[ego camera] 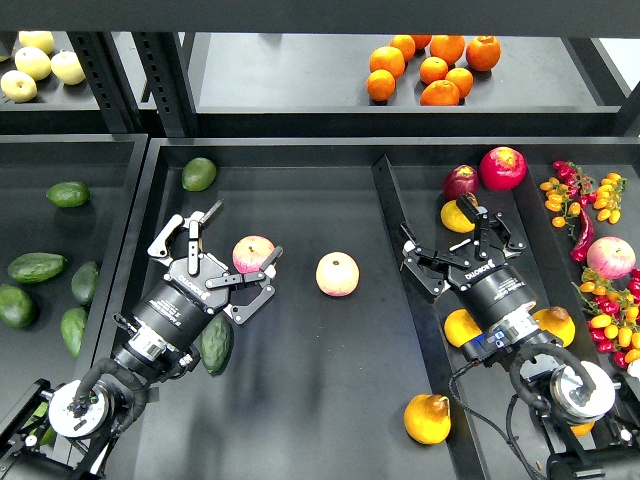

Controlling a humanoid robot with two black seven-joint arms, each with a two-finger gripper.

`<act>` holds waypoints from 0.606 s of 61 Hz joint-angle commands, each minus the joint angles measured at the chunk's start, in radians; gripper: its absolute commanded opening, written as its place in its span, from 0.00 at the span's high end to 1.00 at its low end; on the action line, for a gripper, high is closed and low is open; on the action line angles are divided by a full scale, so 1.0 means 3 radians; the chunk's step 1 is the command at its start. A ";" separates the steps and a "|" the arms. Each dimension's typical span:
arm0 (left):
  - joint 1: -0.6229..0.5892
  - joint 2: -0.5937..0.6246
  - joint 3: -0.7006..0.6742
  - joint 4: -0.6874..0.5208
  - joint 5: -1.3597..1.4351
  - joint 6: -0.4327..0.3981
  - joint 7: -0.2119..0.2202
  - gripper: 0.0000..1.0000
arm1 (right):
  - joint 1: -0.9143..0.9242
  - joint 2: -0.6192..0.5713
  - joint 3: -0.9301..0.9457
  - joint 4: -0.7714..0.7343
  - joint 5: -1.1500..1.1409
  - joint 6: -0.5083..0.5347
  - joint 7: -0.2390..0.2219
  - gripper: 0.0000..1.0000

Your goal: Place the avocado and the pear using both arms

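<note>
The dark green avocado (pixel 216 343) lies in the middle tray, partly under my left arm. The yellow-orange pear (pixel 427 418) with a brownish blotch lies at the front right of the same tray. My left gripper (pixel 230 246) is open and empty. It is above the avocado, with its jaws beside a pink-and-yellow apple (pixel 253 253). My right gripper (pixel 455 237) is open and empty over the right tray, far above the pear and just below a yellow fruit (pixel 457 216).
A second apple (pixel 337 273) sits mid-tray and a lighter green avocado (pixel 198 173) at its back left. A divider wall (pixel 400 262) separates the right tray of pears, red fruit and peppers. More avocados (pixel 37 267) lie in the left tray. Oranges (pixel 432 68) are on the shelf.
</note>
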 commanded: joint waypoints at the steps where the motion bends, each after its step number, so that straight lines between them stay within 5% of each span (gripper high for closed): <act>1: 0.0009 0.0000 0.0002 0.0007 -0.0056 -0.0001 0.0000 0.01 | 0.0000 0.0000 0.0000 0.0000 0.0000 0.0000 0.0000 0.00; 19: -0.0037 0.0000 0.0008 0.0017 -0.0026 -0.0001 0.0036 0.01 | 0.0000 0.0000 -0.0010 0.0000 0.0000 0.0000 0.0000 0.00; 30: -0.0236 0.0280 0.0018 0.0063 0.0051 0.0002 0.0453 0.01 | 0.0000 0.0000 -0.0015 0.0000 0.0005 0.0000 0.0000 0.00; 37: -0.0440 0.0649 0.0125 0.0089 0.0066 0.0012 0.0453 0.01 | 0.0000 0.0000 -0.0005 0.0000 0.0005 0.0000 0.0000 0.00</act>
